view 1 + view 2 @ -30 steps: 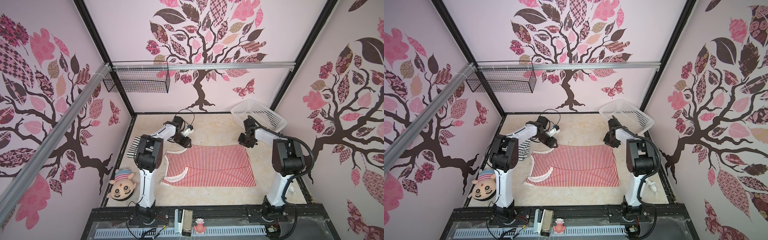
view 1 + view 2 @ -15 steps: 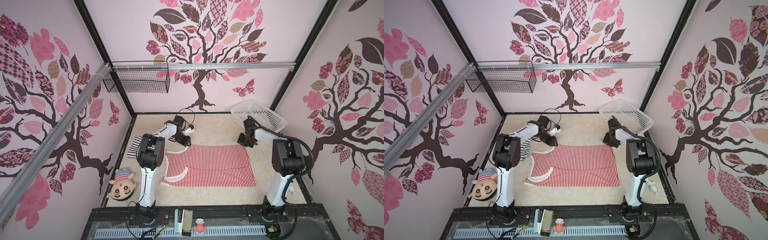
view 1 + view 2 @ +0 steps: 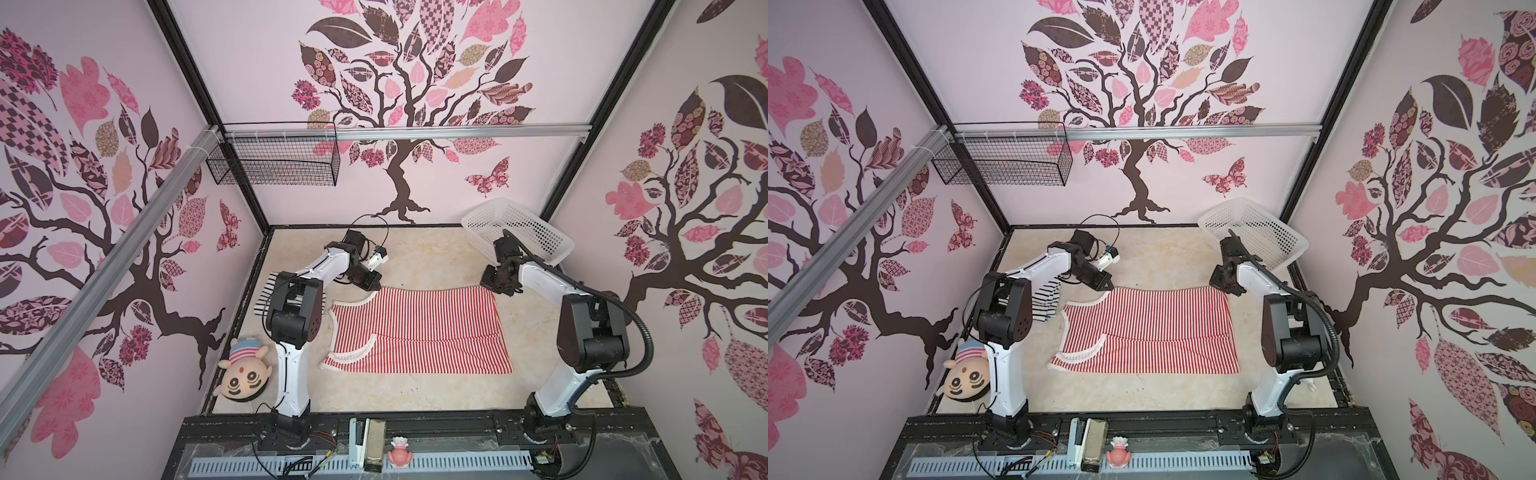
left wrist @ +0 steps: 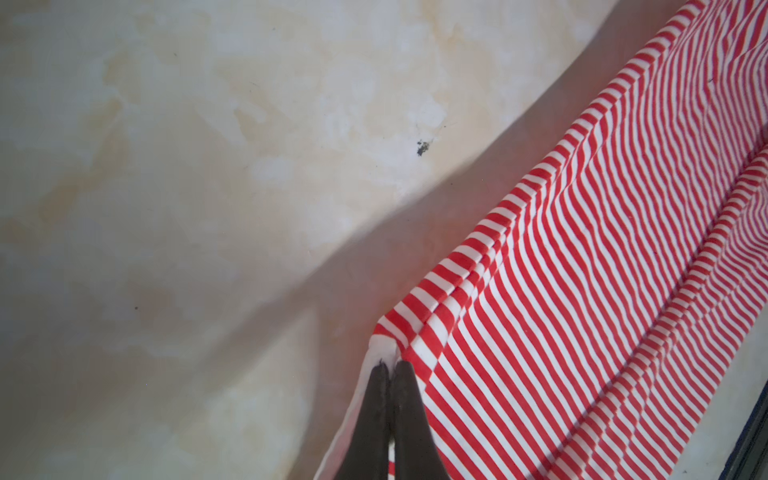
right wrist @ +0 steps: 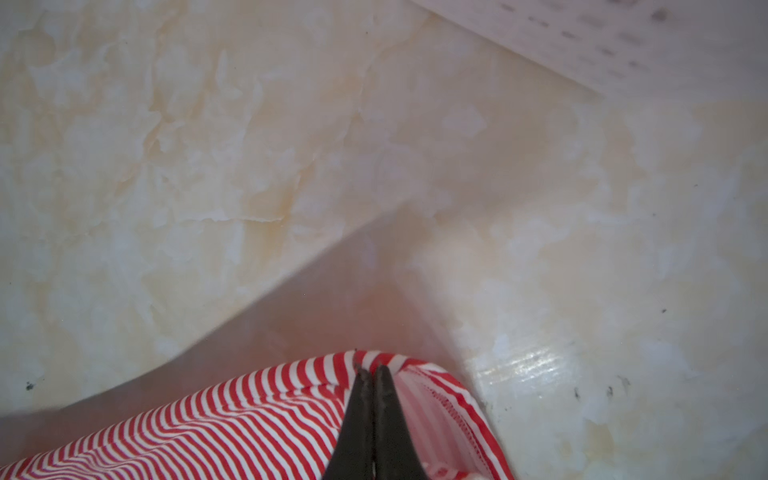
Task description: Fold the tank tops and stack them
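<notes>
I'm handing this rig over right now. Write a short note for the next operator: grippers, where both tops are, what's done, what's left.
Grippers: the left gripper is shut on the red-and-white tank top, at the white trim of its far underarm corner. The right gripper is shut on its far hem corner.
Things: that top lies mid-table with its near side folded in. The black-and-white tank top lies at the left edge, partly hidden behind the left arm; I cannot tell whether it is folded.
Done: red top's near side folded in, far corners gripped.
Left: finish folding it, then stack both tops.
</notes>
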### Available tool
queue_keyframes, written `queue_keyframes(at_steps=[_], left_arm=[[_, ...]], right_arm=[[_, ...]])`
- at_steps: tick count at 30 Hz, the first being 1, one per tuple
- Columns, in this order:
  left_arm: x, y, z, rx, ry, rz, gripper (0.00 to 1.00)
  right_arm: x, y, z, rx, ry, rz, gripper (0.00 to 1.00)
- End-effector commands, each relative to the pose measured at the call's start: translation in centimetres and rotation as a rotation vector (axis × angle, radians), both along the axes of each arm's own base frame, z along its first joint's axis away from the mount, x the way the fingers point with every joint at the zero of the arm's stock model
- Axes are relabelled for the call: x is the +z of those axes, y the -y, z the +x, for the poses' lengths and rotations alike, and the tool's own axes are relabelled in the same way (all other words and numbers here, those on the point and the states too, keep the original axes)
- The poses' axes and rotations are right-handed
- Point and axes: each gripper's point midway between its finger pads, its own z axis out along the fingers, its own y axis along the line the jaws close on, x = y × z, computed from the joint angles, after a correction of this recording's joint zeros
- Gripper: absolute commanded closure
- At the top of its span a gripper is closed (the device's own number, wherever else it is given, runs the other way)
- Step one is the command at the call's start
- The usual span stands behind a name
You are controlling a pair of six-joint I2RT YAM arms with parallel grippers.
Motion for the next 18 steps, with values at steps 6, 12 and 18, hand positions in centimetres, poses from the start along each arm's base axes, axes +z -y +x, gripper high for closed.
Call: queue_keyframes(at_steps=[6,12,18], left_arm=[[3.1,0.2,-3.1,-0.035,0.034,-0.057,1.00],[2.9,-0.5,-6.7,-0.066,0.018,-0.042,1.00],[1.9,-1.0,-10.0,-0.102,-0.001,-0.003,1.00]], right_arm=[[1.1,0.8,-3.3,-0.018,0.008,-0.027,1.00],[0.9,1.2,-6.3,-0.035,0.011,-0.028,1.00],[0.5,1.8,-8.8,-0.045,-0.003,-0.047,1.00]])
